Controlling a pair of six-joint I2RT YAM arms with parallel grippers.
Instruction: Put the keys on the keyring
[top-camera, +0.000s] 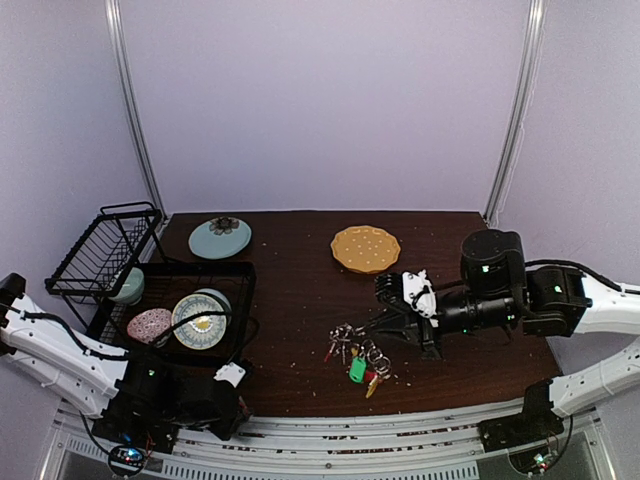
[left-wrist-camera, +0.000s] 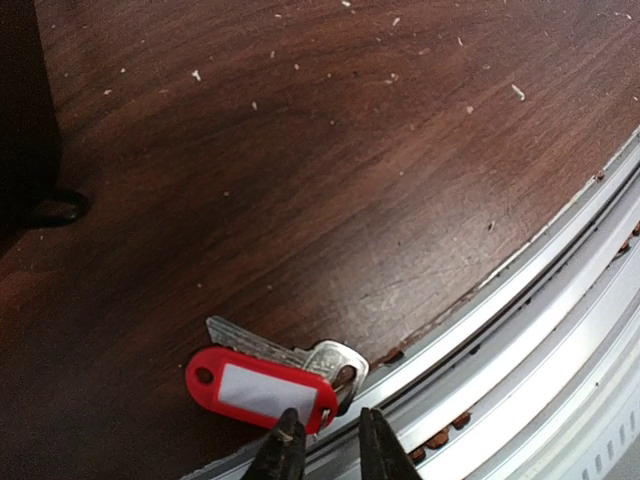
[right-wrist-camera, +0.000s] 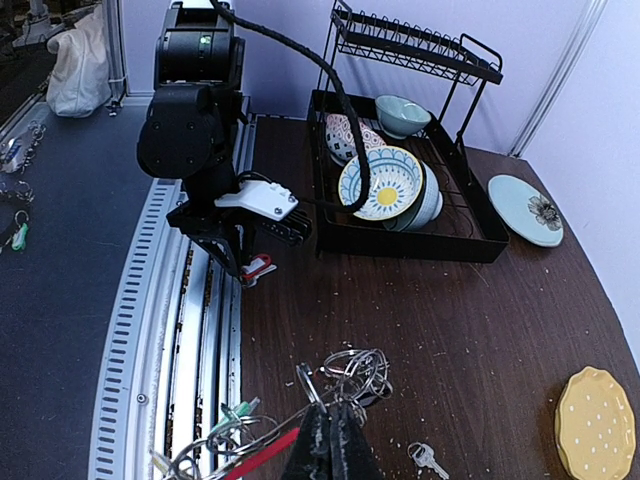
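A silver key (left-wrist-camera: 318, 358) with a red plastic tag (left-wrist-camera: 262, 386) lies at the table's front edge. My left gripper (left-wrist-camera: 330, 442) hovers right over the tag's ring end, jaws a narrow gap apart, the left fingertip (left-wrist-camera: 288, 440) overlapping the tag. It also shows in the right wrist view (right-wrist-camera: 240, 268). My right gripper (right-wrist-camera: 330, 432) is shut on the keyring (right-wrist-camera: 400, 375), a tangle of silver rings with a red section (right-wrist-camera: 262, 455) and a green tag (top-camera: 356, 370). A small loose key (right-wrist-camera: 428, 459) lies beside it.
A black dish rack (top-camera: 200, 266) holding bowls stands at the left, also in the right wrist view (right-wrist-camera: 420, 240). A yellow plate (top-camera: 365, 248) and a light blue plate (top-camera: 220, 238) lie at the back. A ribbed metal rail (left-wrist-camera: 540, 330) borders the table's front edge.
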